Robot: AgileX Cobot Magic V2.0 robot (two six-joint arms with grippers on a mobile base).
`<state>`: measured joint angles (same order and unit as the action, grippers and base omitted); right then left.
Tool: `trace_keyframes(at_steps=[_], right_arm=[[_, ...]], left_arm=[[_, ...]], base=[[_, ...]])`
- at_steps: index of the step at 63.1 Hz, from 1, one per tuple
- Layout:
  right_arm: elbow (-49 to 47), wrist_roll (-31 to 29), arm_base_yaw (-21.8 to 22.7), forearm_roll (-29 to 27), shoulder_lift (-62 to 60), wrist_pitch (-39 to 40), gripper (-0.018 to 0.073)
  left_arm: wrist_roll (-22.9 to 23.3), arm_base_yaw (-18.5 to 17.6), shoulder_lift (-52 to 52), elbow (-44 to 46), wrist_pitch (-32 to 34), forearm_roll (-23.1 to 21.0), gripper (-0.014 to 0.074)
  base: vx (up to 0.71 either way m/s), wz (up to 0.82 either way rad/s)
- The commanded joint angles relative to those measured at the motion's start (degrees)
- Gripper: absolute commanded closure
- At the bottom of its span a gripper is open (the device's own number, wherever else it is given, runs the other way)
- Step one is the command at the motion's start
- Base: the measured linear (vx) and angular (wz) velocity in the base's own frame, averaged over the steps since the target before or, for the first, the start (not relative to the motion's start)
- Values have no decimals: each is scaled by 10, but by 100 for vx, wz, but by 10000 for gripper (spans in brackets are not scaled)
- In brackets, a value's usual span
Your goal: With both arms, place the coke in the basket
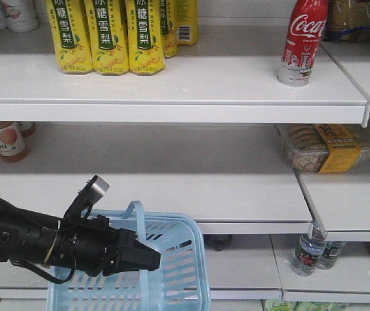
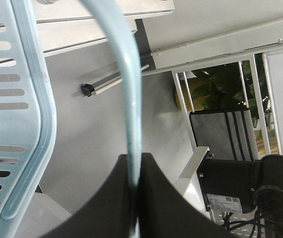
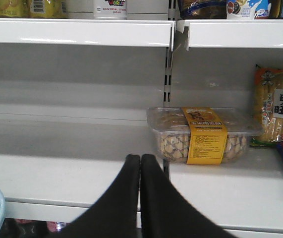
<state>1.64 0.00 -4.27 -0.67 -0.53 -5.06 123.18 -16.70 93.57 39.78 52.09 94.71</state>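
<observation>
**Item location.** The coke [image 1: 303,42] stands upright on the top shelf [image 1: 172,87], towards its right end. It is well apart from the yellow-labelled bottles [image 1: 110,35] at the left.

**Handling.** The container appears rigid and smooth-walled, so it is judged firm under pressure but slippery. If full, it is moderately heavy and, being tall on a narrow base, easy to tip. Take hold on the straight red body below the tapering top. Do not grasp the neck.

**Jaw state.**
- Left gripper [image 2: 134,166]: jaws clenched on the handle [image 2: 129,99] of the basket [image 1: 185,272], holding the basket below the shelves at the near left.
- Right gripper [image 3: 140,161]: jaws pressed together, grasping nothing.

**Relative position.** The coke lies well above and to the right of the left gripper. The right gripper faces the middle shelf [image 3: 57,158], near a biscuit box [image 3: 205,134], one level below the coke. It is judged that it must rise and release its jaws before any approach.
</observation>
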Motion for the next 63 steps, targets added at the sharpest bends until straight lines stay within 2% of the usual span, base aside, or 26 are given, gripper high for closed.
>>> trace_keyframes(at_steps=[1, 63], right_arm=[[11, 0, 1, 2, -8, 42, 569], [11, 0, 1, 2, -8, 42, 569]], left_arm=[[-4, -4, -26, 11, 26, -36, 601], [-4, -4, -26, 11, 26, -36, 601]], base=[[2, 3], [5, 1]])
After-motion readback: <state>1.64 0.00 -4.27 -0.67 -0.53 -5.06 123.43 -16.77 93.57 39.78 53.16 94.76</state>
